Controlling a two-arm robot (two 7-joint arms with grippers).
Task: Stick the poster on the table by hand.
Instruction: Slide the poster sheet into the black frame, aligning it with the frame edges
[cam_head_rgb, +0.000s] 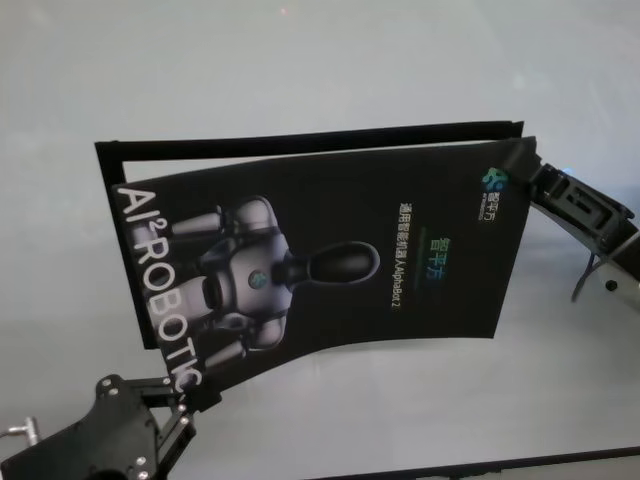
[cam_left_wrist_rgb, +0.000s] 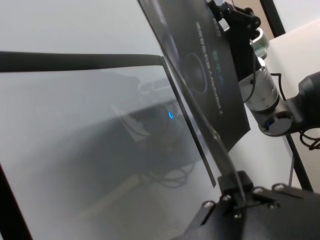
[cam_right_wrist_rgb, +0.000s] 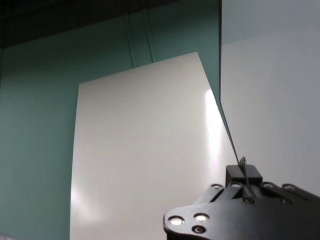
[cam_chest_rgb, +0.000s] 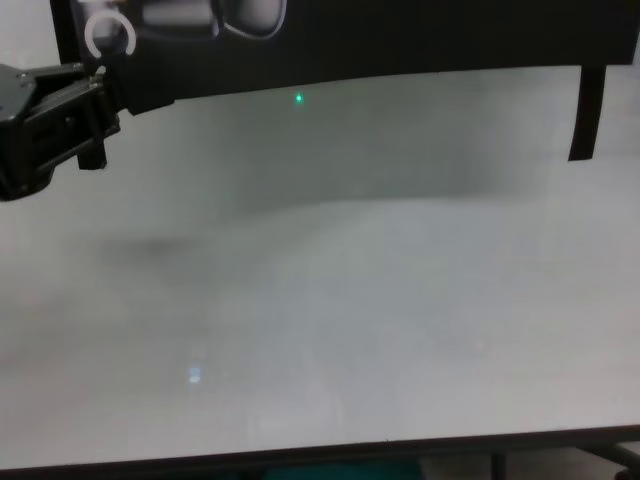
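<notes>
A: Where is the large glossy black poster (cam_head_rgb: 330, 255) with the grey-white robot figure and the white "AI² ROBOTIC" lettering?

B: It hangs in the air between the two claws, above the wide, plain white, slightly glossy table (cam_head_rgb: 330, 60). The sheet bows a little between them, and a black frame outline shows on the tabletop just behind its far edge.

A: What is the left gripper (cam_head_rgb: 190, 395) doing?

B: Its black fingers are pinched together on the poster's near left corner, right at the end of the white lettering. The rest of the sheet stretches up and away from that claw toward the other arm. In the left wrist view the same gripper (cam_left_wrist_rgb: 239, 192) clamps the thin edge of the sheet (cam_left_wrist_rgb: 200, 65), which rises steeply from the fingers, with the table (cam_left_wrist_rgb: 90, 150) below it.

A: And the right gripper (cam_head_rgb: 527, 168)?

B: It is clamped on the far right corner, beside the small blue-green logo. In the right wrist view the gripper (cam_right_wrist_rgb: 244, 172) bites the sheet's edge, and the poster's pale back face (cam_right_wrist_rgb: 145, 150) spreads out from the claw.

A: Does the chest camera add anything?

B: The left gripper (cam_chest_rgb: 95, 100) holds the poster's (cam_chest_rgb: 400, 40) lower corner, and the sheet's bottom edge runs off to the right, clear of the table (cam_chest_rgb: 330, 330).
</notes>
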